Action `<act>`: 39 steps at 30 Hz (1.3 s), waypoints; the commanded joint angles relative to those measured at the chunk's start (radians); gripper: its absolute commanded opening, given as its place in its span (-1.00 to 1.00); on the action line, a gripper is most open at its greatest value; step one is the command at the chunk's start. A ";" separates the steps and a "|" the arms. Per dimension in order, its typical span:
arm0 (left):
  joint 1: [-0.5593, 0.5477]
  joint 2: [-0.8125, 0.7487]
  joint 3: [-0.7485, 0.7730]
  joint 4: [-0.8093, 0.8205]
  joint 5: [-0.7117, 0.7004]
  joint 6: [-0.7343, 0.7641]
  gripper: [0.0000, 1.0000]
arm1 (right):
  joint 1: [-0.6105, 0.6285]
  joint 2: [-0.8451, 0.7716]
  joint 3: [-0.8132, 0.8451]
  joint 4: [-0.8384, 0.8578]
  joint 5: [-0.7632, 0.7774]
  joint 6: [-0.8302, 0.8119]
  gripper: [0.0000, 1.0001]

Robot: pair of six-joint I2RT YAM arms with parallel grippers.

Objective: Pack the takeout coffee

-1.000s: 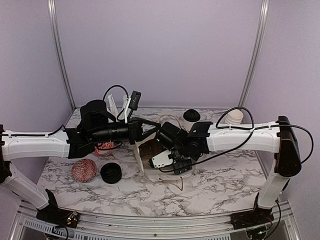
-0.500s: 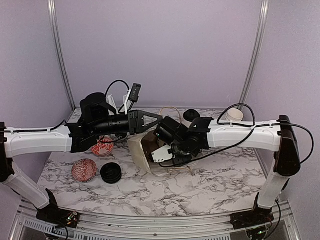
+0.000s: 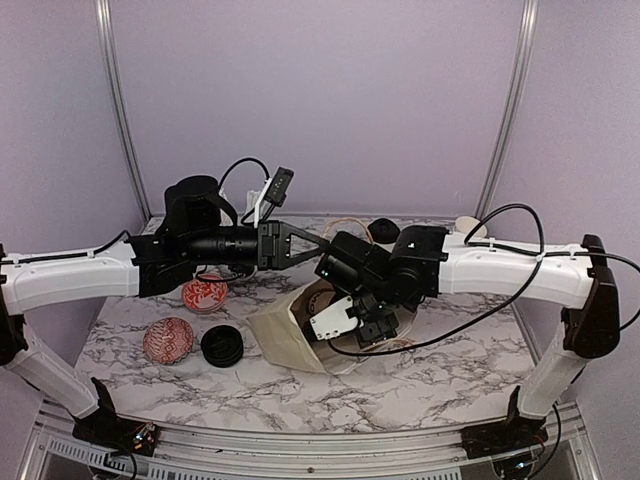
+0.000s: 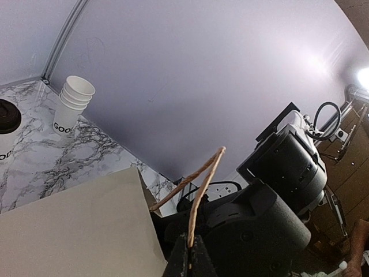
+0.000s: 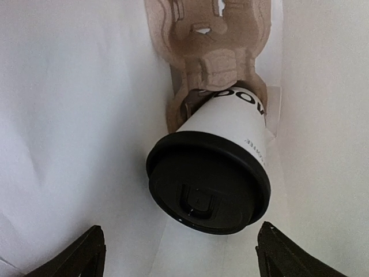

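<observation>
Marbled bench (image 3: 450, 370): left pincer (image 4: 190, 254) pinches twine handle (image 4: 199, 190) of paper bag (image 3: 285, 335). Right pincer (image 5: 181, 254) spread inside bag, clear of lidded coffee cup (image 5: 209, 182) tilted in cardboard carrier (image 5: 210, 34). Red-patterned bowls (image 3: 168, 340) (image 3: 204, 294) and black lid (image 3: 222, 346) sit left of bag.

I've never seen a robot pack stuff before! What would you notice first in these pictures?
Two robot arms meet over a tilted paper bag in the middle of the marble table. The left gripper is pinched shut on the bag's string handle, while the right gripper, open, is inside it. In there, a white coffee cup with a black lid sits in a brown cardboard tray.
</observation>
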 commanded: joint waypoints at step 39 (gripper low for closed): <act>0.264 0.606 0.431 -0.523 -0.139 0.347 0.35 | -0.165 0.057 0.029 0.179 -0.180 -0.008 0.89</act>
